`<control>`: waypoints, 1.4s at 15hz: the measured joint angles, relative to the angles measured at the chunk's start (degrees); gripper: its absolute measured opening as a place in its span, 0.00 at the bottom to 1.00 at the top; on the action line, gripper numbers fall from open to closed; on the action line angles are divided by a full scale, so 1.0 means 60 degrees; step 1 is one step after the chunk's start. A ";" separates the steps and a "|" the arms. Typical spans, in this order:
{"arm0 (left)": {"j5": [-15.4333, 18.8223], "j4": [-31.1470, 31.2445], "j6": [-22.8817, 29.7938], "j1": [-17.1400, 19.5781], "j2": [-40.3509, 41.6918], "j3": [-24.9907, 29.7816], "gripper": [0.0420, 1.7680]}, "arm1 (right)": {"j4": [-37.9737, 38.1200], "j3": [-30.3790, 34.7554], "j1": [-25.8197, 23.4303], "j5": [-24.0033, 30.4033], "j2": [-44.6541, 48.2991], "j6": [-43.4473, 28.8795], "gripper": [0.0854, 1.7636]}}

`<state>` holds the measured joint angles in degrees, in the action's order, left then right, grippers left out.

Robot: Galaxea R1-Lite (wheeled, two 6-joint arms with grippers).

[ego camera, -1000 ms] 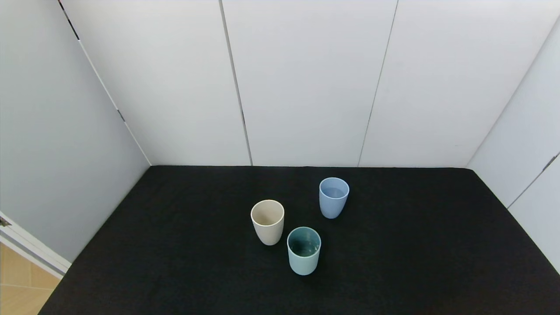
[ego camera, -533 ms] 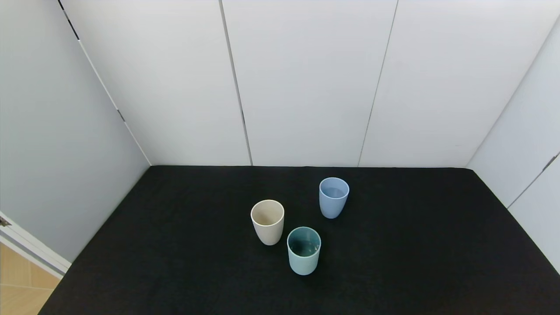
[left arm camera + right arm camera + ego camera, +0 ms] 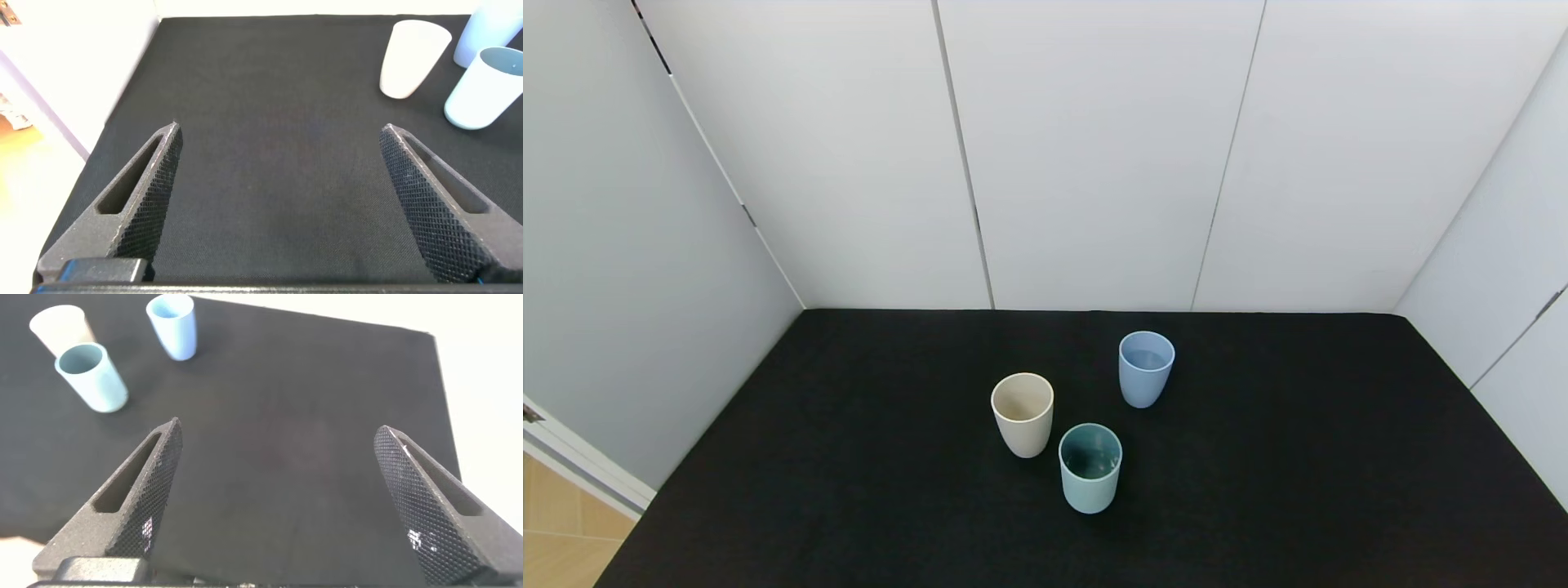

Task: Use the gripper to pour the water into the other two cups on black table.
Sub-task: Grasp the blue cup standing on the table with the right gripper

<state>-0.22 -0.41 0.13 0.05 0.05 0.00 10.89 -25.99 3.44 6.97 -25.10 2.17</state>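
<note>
Three upright cups stand mid-table on the black table. The cream-beige cup is left, the pale teal cup nearest me, the periwinkle-blue cup farthest, with a faint water surface inside. Neither gripper shows in the head view. My left gripper is open and empty over bare cloth, with the beige cup and teal cup ahead. My right gripper is open and empty, with the teal cup, blue cup and beige cup farther off.
White panel walls close the table on the back and both sides. A strip of wooden floor shows past the table's left front corner. The table's edge shows in the right wrist view.
</note>
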 joint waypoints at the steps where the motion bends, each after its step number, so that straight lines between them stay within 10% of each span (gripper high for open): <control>1: 0.0000 -0.0004 0.0004 0.0000 0.0000 0.0000 0.97 | -0.0028 -0.0368 0.0120 0.0049 -0.0626 0.0059 0.97; 21: 0.0000 0.0000 0.0000 0.0004 0.0000 0.0000 0.97 | -0.4962 -0.3716 0.1577 0.0191 -1.2065 0.0364 0.97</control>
<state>-0.22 -0.41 0.13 0.07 0.05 0.00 -18.88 -48.29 12.90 8.12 -97.49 4.35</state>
